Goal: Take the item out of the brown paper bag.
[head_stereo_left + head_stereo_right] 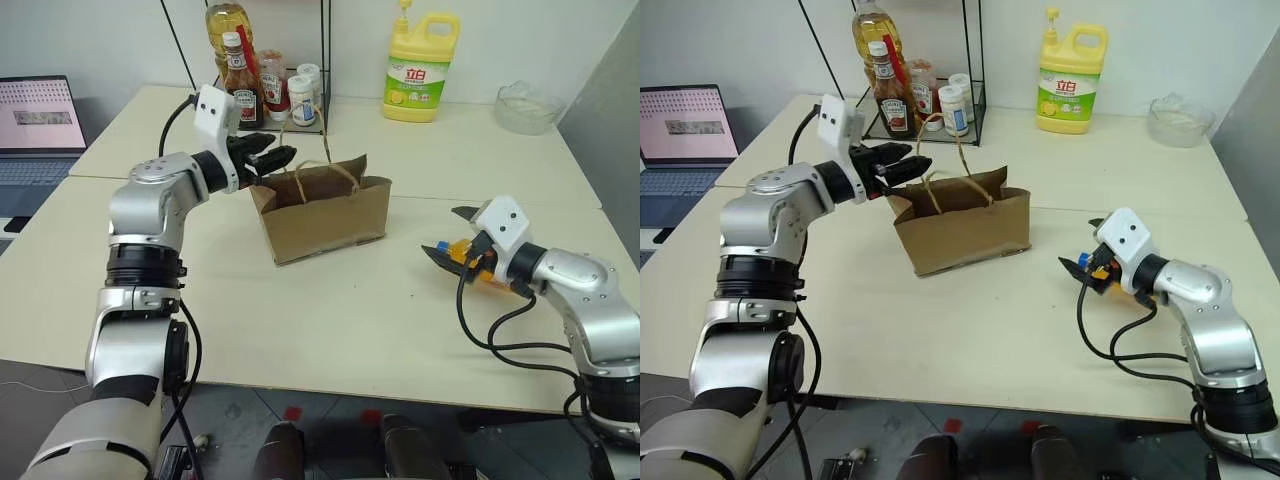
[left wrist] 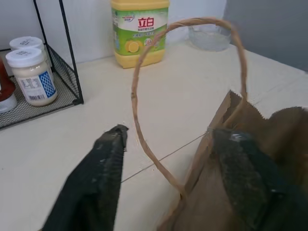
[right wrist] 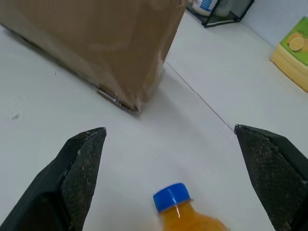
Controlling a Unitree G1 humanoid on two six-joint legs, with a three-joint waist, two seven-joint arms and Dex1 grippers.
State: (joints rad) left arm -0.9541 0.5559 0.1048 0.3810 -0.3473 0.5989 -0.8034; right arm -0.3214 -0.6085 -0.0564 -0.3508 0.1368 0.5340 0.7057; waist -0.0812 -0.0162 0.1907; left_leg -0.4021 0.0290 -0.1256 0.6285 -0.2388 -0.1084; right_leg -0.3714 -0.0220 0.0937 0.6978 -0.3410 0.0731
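The brown paper bag [image 1: 325,215] stands upright in the middle of the table [image 1: 330,320], mouth up, its cord handles [image 2: 139,82] raised. My left gripper [image 1: 275,152] is open at the bag's top left corner; in the left wrist view one handle loop rises between its fingers [image 2: 98,168] and the other finger lies against the bag's paper edge. The item, an orange drink bottle with a blue cap [image 3: 180,211], lies on the table to the right of the bag. My right gripper [image 3: 169,131] is open around it, its fingers wide apart and clear of the bottle [image 1: 470,262].
A yellow detergent jug [image 1: 420,68] and a glass bowl [image 1: 527,107] stand at the back right. A black wire rack [image 1: 300,60] with a ketchup bottle [image 1: 240,85] and jars stands behind the bag. A laptop [image 1: 38,120] sits at far left.
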